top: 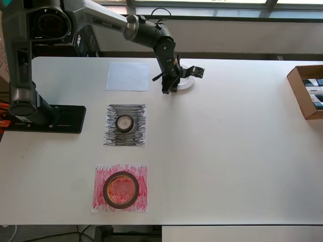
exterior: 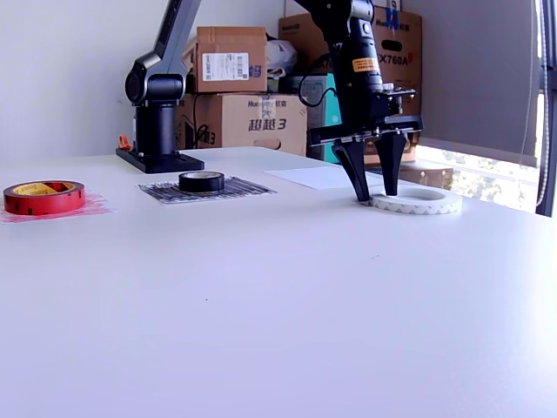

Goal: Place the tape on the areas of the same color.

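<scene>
The wide white tape ring lies flat on the bare table, to the right of the plain white sheet in the overhead view. My gripper points straight down at the ring's edge with its fingers spread apart, open; part of the ring is hidden under it. A small black roll rests on the black-scribbled sheet. The large red-brown roll sits on the red-scribbled sheet.
The arm's black base plate stands at the overhead view's left edge. An open cardboard box sits at the table's right edge. Stacked cartons stand behind the table in the exterior view.
</scene>
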Robot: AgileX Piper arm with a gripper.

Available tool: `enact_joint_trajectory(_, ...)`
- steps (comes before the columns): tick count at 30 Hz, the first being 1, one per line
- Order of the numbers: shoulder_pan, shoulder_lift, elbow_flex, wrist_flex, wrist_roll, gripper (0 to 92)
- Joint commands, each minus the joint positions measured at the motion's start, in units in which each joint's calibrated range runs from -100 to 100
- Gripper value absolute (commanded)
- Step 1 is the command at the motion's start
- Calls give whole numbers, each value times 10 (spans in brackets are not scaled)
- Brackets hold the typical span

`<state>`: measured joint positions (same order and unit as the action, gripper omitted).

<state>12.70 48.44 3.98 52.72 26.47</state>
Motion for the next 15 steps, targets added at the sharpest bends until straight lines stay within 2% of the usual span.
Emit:
enact_joint_trajectory(1, -2, 1, -1, 2, -3, 457)
enact_joint_trajectory(15, -2, 1, 2, 2, -3, 457)
